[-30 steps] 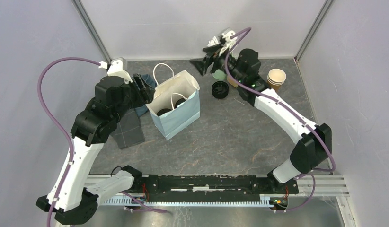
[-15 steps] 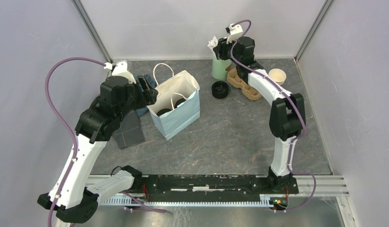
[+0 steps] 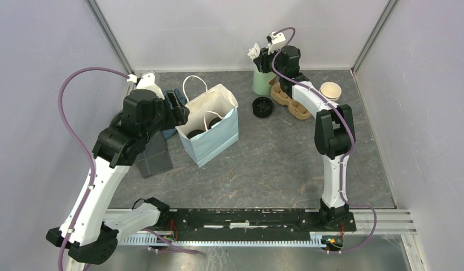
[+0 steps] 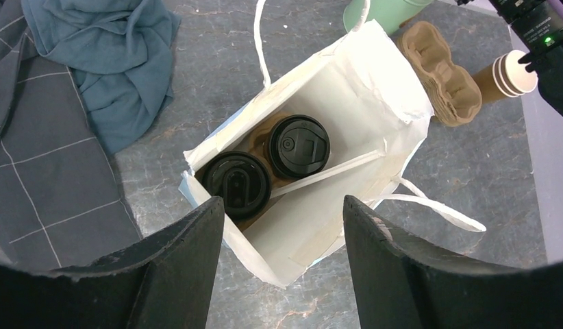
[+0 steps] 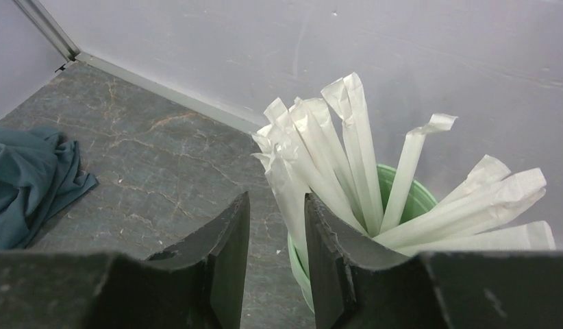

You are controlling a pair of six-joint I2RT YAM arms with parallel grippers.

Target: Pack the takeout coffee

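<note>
Both takeout coffee cups (image 4: pixel 297 146) stand lids-up in the white bag (image 4: pixel 374 82), side by side, seemingly to resist tipping, under the left gripper (image 4: pixel 282 205), wide open and empty, while at the bag's one o'clock the right gripper (image 5: pixel 277 205) brackets a straw (image 5: pixel 287 171) with near-closed jaws, grip unclear.

table (image 3: pixel 275 164) | bag (image 3: pixel 218 141) | blue cloth (image 4: pixel 107 68) | lid stack (image 3: pixel 262 106) | cup carrier (image 4: pixel 440 72) | green cup (image 3: pixel 262 84)

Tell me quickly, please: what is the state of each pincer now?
Left pincer: open, empty, above the paper bag.
Right pincer: narrow gap, at the wrapped straws; whether it grips one cannot be told.
</note>
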